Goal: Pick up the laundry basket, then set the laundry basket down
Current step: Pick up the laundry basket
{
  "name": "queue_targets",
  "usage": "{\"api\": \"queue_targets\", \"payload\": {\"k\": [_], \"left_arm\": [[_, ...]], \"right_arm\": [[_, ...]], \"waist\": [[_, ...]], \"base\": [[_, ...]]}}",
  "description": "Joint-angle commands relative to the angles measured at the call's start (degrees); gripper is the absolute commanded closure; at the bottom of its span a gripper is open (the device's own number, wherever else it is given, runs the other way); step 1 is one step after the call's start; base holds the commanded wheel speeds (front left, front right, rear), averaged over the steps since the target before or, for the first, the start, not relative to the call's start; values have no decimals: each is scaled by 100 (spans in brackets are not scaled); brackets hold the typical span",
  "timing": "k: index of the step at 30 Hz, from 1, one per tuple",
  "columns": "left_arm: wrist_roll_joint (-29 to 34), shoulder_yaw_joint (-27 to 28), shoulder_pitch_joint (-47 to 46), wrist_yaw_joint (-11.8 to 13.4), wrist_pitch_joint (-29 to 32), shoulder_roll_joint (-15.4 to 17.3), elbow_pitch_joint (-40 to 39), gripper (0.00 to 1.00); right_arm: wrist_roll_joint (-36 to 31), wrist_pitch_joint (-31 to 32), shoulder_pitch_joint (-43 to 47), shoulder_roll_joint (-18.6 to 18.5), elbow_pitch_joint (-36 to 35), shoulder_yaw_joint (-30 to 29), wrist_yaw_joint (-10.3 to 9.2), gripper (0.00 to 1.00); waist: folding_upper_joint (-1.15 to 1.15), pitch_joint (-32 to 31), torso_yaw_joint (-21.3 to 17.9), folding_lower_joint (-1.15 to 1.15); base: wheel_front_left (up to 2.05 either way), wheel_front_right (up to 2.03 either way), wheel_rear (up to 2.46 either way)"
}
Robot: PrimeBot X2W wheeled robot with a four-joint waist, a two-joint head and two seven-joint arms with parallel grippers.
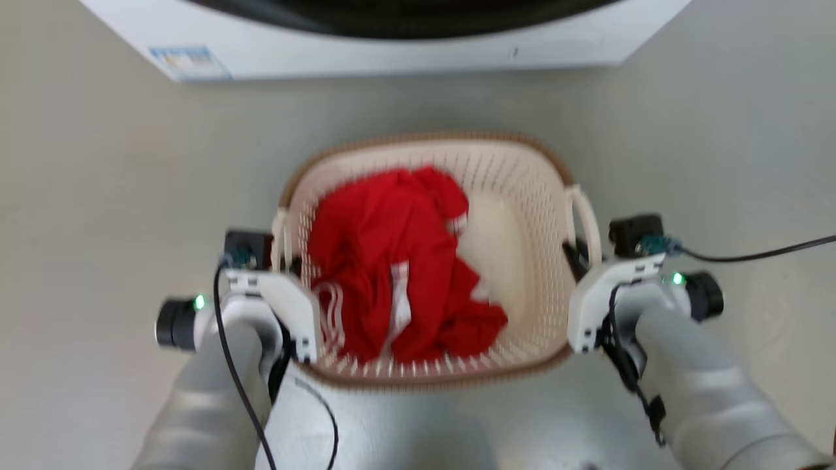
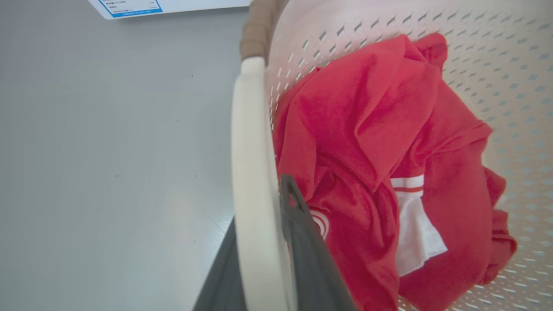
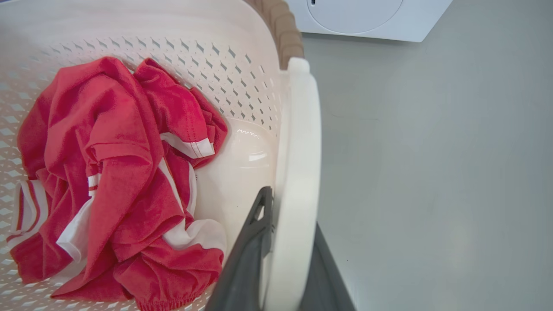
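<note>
The basket sits at the centre of the head view. The washer runs along the top edge, with a strip of bare floor between them. A red shirt is heaped inside, towards the left of the frame.

The left gripper is nearly closed on the left handle, one dark finger inside the loop and the other outside it. The right gripper is clamped the same way on the right handle.

The head view is blurred, so I cannot say for sure whether the base is off the floor. The blur suggests the carry is under way.

For this step the main thing is symmetry. Both arms should rise or sink at the same rate so the rim stays level and neither handle twists in its grip. The handles are smooth, thin plastic, so a tilt could let one slide along the fingers.

The shirt is light, but it weighs the left side slightly more. Lower the basket flat and short of the washer. Both grips should hold until the base is resting fully on the floor.
</note>
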Motion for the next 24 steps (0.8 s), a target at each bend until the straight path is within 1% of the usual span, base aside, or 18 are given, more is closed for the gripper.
{"api": "queue_targets", "payload": {"k": [1, 10, 13, 18, 24], "left_arm": [[10, 22, 148, -105, -44, 138, -62, 100], [-409, -451, 899, -123, 272, 137, -48, 100], [-682, -704, 1227, -110, 388, 137, -157, 100], [-1044, -1107, 1661, -24, 557, 137, -377, 100], [-1468, -1659, 2069, 163, 710, 137, -672, 100]], "right_arm": [[-23, 28, 234, 59, -64, 171, 42, 100], [452, 493, 874, 59, -124, 714, 42, 100], [642, 635, 1193, 59, -102, 877, 42, 100], [867, 768, 1558, 59, -39, 1009, 42, 100], [1020, 887, 1838, 59, 68, 1124, 42, 100]], "waist": [[-1, -447, -56, 0], [-1, -1625, -113, 0], [-1, -2058, -89, 0], [-1, -2539, -25, 0], [-1, -2927, 72, 0]], "base": [[0, 0, 0], [0, 0, 0], [0, 0, 0], [0, 0, 0], [0, 0, 0]]}}
